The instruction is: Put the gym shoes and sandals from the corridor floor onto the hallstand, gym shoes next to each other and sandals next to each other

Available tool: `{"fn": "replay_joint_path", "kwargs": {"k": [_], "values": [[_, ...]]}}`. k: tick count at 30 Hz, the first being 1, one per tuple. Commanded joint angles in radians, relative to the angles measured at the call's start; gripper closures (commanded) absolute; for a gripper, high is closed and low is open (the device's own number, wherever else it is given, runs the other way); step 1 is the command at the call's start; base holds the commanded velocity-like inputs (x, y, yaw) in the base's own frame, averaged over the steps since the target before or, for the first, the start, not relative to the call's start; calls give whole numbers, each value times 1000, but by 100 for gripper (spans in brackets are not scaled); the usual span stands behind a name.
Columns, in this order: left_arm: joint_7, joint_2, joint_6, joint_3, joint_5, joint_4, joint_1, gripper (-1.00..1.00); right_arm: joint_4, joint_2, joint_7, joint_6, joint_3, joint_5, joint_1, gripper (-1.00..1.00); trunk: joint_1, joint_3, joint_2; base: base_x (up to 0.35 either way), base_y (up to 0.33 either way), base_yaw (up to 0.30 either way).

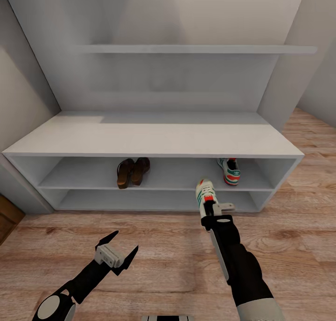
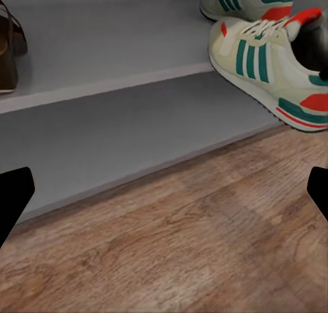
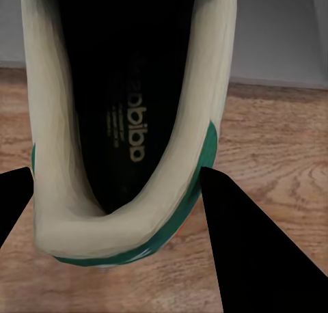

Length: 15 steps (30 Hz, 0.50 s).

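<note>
Wood-plank corridor floor [image 1: 158, 260] is recorded before the hallstand [image 1: 154, 143]. One gym shoe [image 1: 206, 195] is clamped at its heel by the right gripper [image 1: 211, 212], toe pointed toward the shelves, heel largely hidden. The left gripper [image 1: 119, 249] is spread wide, unloaded. The second gym shoe [image 1: 229, 170] and both sandals [image 1: 132, 171] are seen on the upper shelf, well apart.

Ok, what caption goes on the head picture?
Right pincer holds a sneaker near the rack; sandals and other sneaker already shelved.
</note>
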State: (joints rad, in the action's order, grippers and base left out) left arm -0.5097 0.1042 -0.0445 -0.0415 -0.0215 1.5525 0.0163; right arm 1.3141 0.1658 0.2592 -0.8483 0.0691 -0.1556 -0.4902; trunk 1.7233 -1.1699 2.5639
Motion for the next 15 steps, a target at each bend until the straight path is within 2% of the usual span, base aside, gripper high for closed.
{"fn": "replay_joint_path", "kwargs": {"k": [1,15], "values": [[0,0,0,0,0,0,0,-100,-6,0,2,2,0,1,-2,100,0,0,0,0,0,0],[0,0,-1,-1,0,1,-1,-100,-30,-5,2,11,0,-1,-14,100,0,0,0,0,0,0]]}}
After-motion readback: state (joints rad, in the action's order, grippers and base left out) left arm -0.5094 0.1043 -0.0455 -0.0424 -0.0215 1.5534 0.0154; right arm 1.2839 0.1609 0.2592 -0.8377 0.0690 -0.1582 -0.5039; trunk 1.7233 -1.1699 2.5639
